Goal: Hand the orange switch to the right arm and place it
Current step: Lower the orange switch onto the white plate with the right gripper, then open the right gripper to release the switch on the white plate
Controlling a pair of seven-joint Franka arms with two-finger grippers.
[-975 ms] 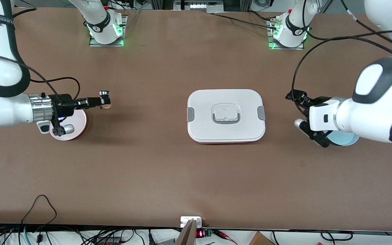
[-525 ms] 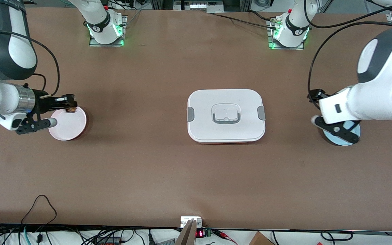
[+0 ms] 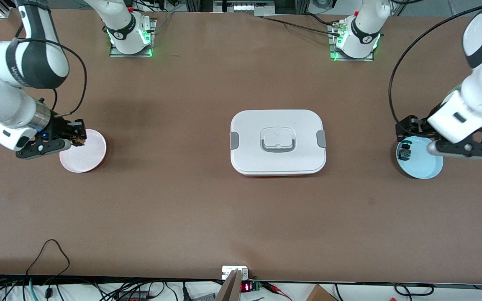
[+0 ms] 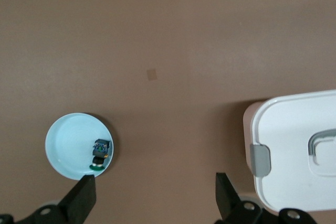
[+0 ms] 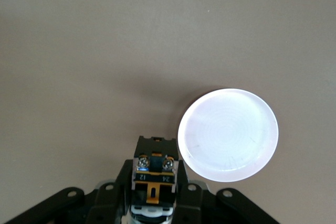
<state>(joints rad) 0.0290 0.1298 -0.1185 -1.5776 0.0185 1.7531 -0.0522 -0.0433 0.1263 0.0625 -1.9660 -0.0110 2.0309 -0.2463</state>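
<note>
While the right gripper [image 3: 80, 136] hangs at the left edge of the front view, over the rim of the pink plate [image 3: 86, 154], it is clenched on the orange switch [image 3: 83, 141]. From the right wrist view the switch [image 5: 154, 174] sits between the black fingers with two screws and a gold strip facing the camera, and the plate [image 5: 228, 135] shows as a pale disc just beside it at centre right. Whether the switch touches the plate I cannot tell.

At the right edge of the front view the left gripper [image 3: 410, 125] hovers over the blue plate [image 3: 425, 167], its fingers spread wide and holding nothing. A blue-green component [image 3: 404, 152] lies in that plate, near the rim; the left wrist view shows it [image 4: 99, 153] at lower left, with the gripper's [image 4: 155, 195] two fingertips apart along the bottom edge.

A white lidded box [image 3: 278, 142] sits mid-frame on the brown table [image 3: 182, 200], well apart from both plates.
</note>
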